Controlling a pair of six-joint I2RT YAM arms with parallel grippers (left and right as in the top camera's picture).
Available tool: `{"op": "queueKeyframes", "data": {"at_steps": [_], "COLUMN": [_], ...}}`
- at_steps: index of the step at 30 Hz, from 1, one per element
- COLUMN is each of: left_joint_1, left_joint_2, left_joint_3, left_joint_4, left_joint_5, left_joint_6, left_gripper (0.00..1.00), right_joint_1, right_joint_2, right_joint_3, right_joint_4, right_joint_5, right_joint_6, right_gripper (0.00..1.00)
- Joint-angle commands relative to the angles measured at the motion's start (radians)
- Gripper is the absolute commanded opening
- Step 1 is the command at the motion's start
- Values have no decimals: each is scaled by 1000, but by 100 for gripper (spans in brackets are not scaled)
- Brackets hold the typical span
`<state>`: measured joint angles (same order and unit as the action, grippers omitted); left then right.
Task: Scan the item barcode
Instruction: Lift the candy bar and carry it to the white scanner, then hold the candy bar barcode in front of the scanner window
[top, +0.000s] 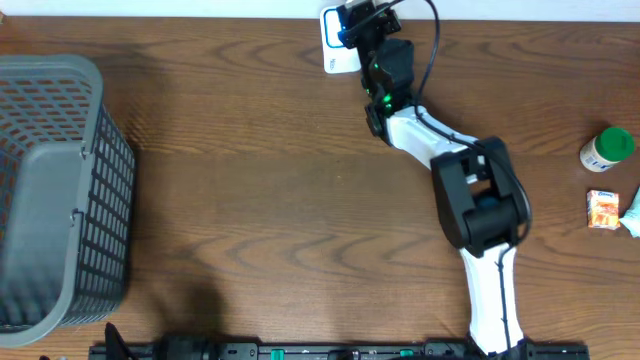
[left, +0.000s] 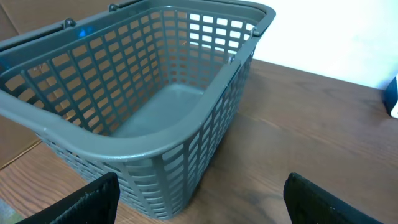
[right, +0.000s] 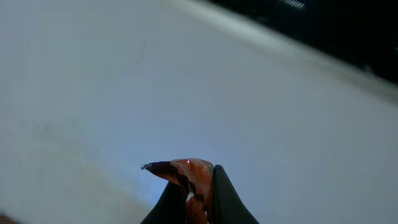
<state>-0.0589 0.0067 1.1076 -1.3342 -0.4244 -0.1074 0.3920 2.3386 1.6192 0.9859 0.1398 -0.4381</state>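
Right wrist alone reveals the right claw (right: 200, 178) pinching a reddish packet (right: 184, 168)

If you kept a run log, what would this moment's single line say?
right fingers: shut on reddish packet | at white-blue object, far table edge | left fingers: open, facing empty grey basket

The bench (top: 300, 200) is mid-brown wood with darker wavy grain. The basket (top: 105, 230) is plain grey, its walls a grid of square openings. Well away from the basket, the right arm (top: 480, 200) is black and white with a small green light. The right claw (right: 208, 171) is black and pinches a glossy wrapper (right: 186, 169) mottled red, orange and dark brown. The left claw (left: 205, 193) is matt black. Beyond the arm from the basket stand a white bottle (top: 607, 148) with a green cap and an orange packet (top: 602, 209).
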Motion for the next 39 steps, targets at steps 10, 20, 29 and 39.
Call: {"op": "queueKeyframes", "data": {"at_steps": [10,20,29,39], "left_joint_1": [3,3,3,3], "left_joint_2": [2,2,2,2], "left_joint_3": [2,2,2,2], "left_joint_4": [3,3,3,3], "left_joint_5": [-5,-5,-5,-5], "left_joint_6": [-2,-2,-2,-2], "left_gripper": [85,85,85,85], "right_joint_1": [88,133,157,97], "right_joint_2": [169,164,-40,-504], "right_joint_3": [48,48,48,48], "right_joint_4": [-198,-351,-802,-1541], "right_joint_5": [29,91,244,261], "right_joint_6": [-152,-179,-138,95], "right_gripper": [1,1,1,1]}}
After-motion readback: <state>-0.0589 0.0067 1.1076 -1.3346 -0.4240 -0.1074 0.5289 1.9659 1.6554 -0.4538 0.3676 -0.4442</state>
